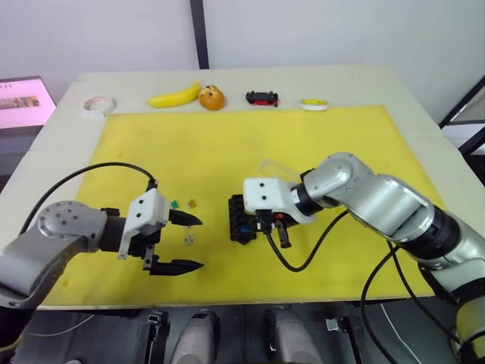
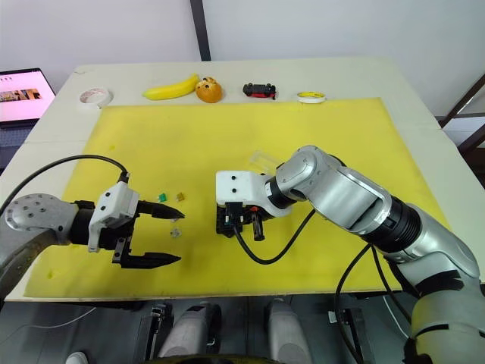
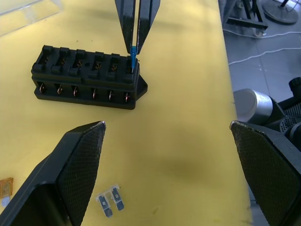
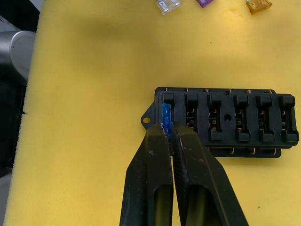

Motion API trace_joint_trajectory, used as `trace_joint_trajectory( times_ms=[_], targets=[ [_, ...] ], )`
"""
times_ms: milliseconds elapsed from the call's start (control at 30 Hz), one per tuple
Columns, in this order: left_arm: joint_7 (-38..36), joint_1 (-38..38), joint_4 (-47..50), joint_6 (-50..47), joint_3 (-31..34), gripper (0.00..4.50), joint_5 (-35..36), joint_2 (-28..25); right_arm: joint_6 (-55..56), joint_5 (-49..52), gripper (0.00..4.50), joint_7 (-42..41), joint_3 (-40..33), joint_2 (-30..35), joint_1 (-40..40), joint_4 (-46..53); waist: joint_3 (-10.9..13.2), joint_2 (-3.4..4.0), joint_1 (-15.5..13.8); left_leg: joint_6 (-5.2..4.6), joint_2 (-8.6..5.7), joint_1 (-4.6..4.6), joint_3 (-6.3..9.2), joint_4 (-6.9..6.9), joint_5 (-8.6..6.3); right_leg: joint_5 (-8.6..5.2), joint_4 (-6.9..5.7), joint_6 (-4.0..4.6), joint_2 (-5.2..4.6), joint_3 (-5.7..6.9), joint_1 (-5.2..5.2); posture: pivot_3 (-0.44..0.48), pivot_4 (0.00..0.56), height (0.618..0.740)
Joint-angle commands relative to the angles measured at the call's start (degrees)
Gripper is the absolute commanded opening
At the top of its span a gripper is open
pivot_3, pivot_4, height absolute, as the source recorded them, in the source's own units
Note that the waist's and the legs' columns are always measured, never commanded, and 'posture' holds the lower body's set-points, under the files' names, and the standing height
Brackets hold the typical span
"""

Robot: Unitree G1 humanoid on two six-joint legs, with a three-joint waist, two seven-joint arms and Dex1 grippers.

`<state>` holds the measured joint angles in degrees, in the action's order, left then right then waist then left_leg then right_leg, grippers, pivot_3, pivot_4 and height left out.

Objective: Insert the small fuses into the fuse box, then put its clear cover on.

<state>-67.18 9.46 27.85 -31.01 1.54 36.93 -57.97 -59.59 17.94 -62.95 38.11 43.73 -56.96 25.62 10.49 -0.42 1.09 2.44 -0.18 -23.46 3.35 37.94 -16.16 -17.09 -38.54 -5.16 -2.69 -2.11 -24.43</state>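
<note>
My right gripper hides most of the blue fuse; my wrist covers part of the fuse box.

right pincer pinching blue fuse at fuse box end slot

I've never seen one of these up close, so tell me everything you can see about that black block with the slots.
The fuse box is a black plastic block lying flat on the yellow mat, with six slots along its top and coppery metal contacts inside. A small tab sticks out at one end. The right gripper, shut on a blue fuse, holds it at the end slot; the others look empty.
</note>
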Motion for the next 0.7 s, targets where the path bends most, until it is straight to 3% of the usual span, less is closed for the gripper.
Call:
trace_joint_trajectory(
  times_ms=[33, 700],
  targets=[
    [0.4, 0.01, 1.94, -0.16, 2.35, 4.45, 0.69, -0.16, 0.77, -1.39, 0.0, -0.13, 0.52, -0.61, -0.11, 0.31, 0.0, 0.0, 0.0, 0.0, 0.0, 0.0, 0.0, 0.01, 0.0, 0.0, -0.01, 0.0, 0.0, 0.0, 0.0, 0.0, 0.15, 0.74],
    [0.34, -0.18, 0.39, 0.84, 2.18, 4.45, -0.1, 0.14, -1.82, -3.46, 0.0, -1.98, 2.06, -3.33, -1.68, -1.16, -0.02, 0.0, 0.1, 0.0, -0.01, 0.05, 0.0, 0.12, 0.0, 0.0, -0.24, 0.0, 0.01, 0.0, 0.0, 0.0, 0.15, 0.74]
  ],
)
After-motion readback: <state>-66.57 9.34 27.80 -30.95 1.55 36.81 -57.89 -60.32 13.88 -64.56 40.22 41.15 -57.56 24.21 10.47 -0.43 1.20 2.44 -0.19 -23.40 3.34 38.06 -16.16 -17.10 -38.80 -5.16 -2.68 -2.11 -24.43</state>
